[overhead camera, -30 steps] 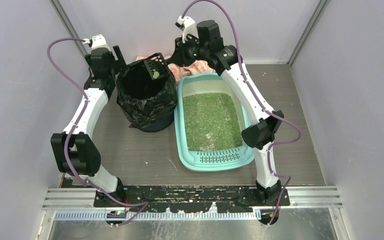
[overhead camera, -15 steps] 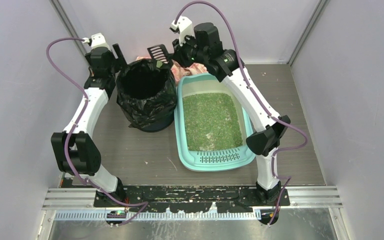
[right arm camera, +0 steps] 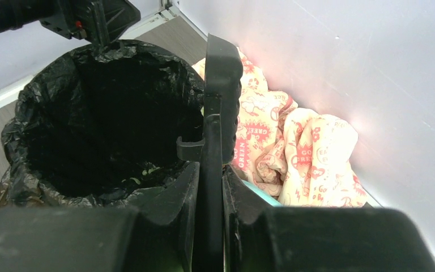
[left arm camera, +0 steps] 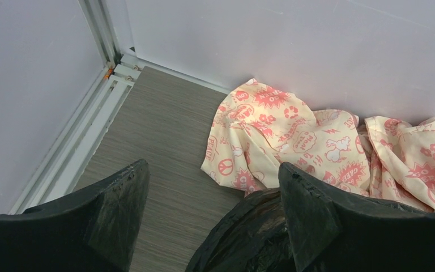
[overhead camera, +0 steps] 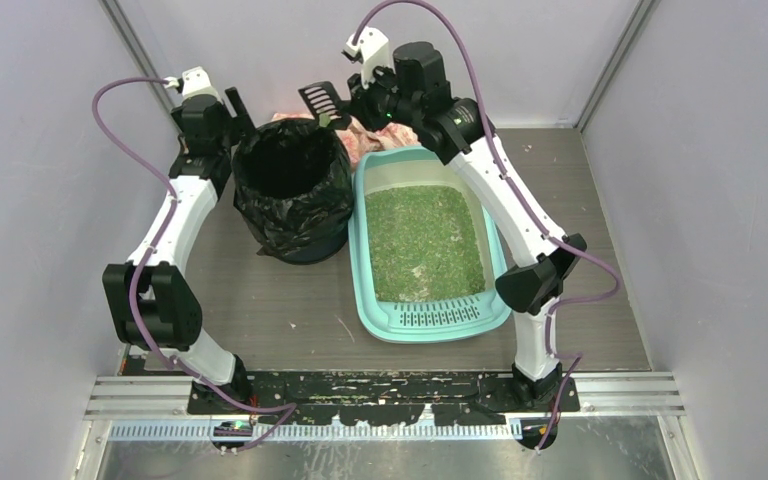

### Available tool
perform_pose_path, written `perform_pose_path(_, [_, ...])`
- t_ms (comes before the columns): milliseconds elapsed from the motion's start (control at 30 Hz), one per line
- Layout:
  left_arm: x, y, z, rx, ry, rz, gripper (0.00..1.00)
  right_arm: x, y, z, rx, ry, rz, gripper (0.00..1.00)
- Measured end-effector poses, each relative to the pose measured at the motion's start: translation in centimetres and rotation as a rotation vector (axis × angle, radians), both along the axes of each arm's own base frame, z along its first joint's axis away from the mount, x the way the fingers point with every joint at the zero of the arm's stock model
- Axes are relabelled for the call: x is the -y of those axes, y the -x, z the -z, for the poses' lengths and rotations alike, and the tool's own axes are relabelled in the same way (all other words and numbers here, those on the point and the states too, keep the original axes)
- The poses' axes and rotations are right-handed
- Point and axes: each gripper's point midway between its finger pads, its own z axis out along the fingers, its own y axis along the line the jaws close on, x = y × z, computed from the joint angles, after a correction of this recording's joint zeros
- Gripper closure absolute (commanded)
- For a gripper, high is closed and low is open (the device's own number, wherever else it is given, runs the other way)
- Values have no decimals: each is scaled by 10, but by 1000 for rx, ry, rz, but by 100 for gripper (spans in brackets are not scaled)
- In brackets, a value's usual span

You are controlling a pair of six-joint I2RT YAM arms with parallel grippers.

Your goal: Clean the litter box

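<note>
The mint-teal litter box (overhead camera: 361, 262) lies in the middle of the table, green litter (overhead camera: 422, 240) inside, slotted lip nearest the arm bases. My right gripper (overhead camera: 358, 106) is shut on the handle of a black slotted scoop (overhead camera: 319, 99), held in the air past the far rim of the bin; in the right wrist view the scoop (right arm camera: 220, 96) stands edge-on between the fingers (right arm camera: 173, 198). My left gripper (overhead camera: 232, 110) is open and empty at the bin's far left rim; its fingers (left arm camera: 317, 209) straddle the bag's edge (left arm camera: 255, 232).
A round bin lined with a black bag (overhead camera: 290, 190) stands left of the litter box; bits of litter lie at its bottom (right arm camera: 141, 170). A cream cloth with red prints (left arm camera: 294, 136) lies crumpled against the back wall. Grey walls close in on three sides.
My right gripper has carried the scoop from over the bin's mouth up and back, past its far rim. The left arm has stayed where it was.
</note>
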Motion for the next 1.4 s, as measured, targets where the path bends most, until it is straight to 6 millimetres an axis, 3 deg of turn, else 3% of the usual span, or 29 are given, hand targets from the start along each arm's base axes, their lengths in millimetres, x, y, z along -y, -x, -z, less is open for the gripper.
perform_pose_path(233, [3,-2,2,3,26,2,17,-16,32,-7,-2,4,-84,99])
perform_pose_path(500, [6,-3,4,9,57,12,17,-52,81,15,-28,76,-251,99])
perform_pose_path(667, [8,-1,16,-13,70,12,17,-55,92,36,-25,181,-271,99])
perform_pose_path(900, [9,-1,24,-17,96,10,18,-45,82,30,-52,131,-242,99])
perform_pose_path(1100, [11,-1,27,5,137,2,18,-7,54,-21,-85,-114,-161,99])
perform_pose_path(1233, [12,-2,28,13,159,2,18,42,37,-59,-116,-330,-90,99])
perform_pose_path(1333, [13,-2,28,16,166,3,18,92,22,-66,-154,-439,4,99])
perform_pose_path(1400, [13,-2,27,17,167,3,18,129,15,-52,-206,-481,92,99])
